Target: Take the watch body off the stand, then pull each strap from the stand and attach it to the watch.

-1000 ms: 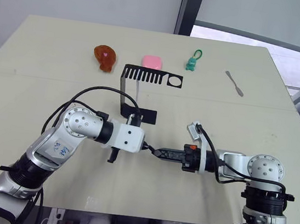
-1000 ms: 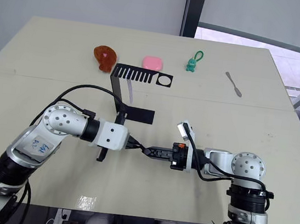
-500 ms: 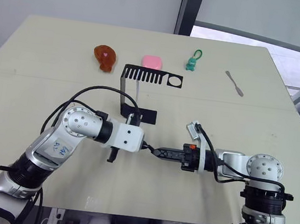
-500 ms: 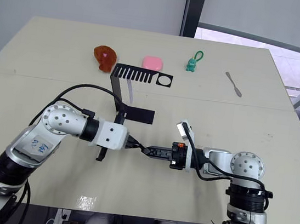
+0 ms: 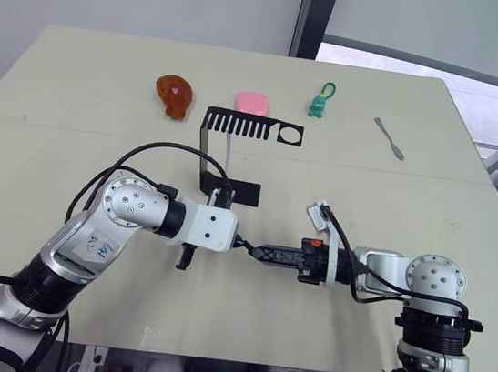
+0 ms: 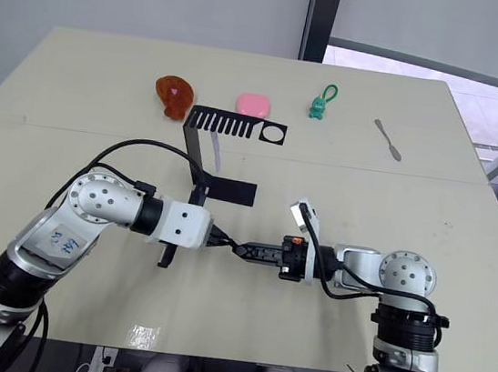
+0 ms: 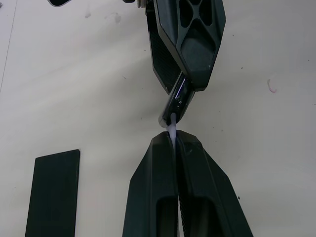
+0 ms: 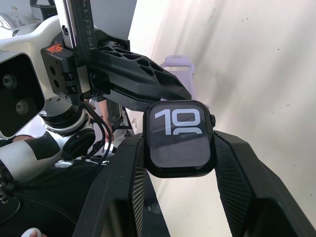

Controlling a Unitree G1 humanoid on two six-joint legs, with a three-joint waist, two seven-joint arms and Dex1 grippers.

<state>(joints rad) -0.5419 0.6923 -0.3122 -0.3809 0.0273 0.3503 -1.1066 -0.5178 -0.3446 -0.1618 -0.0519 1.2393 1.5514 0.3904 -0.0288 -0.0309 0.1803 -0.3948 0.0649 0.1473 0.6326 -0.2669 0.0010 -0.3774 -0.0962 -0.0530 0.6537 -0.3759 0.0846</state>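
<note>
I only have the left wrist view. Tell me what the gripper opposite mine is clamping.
Observer: The right gripper is shut on the watch body, whose screen shows pale digits.
Operator: Report what my left gripper holds.
Observer: The left gripper is shut on a pale strap, its end meeting the watch body's edge.
Operator: Check the stand.
Observer: The stand sits farther back on the table, with another pale strap hanging from its comb top.
</note>
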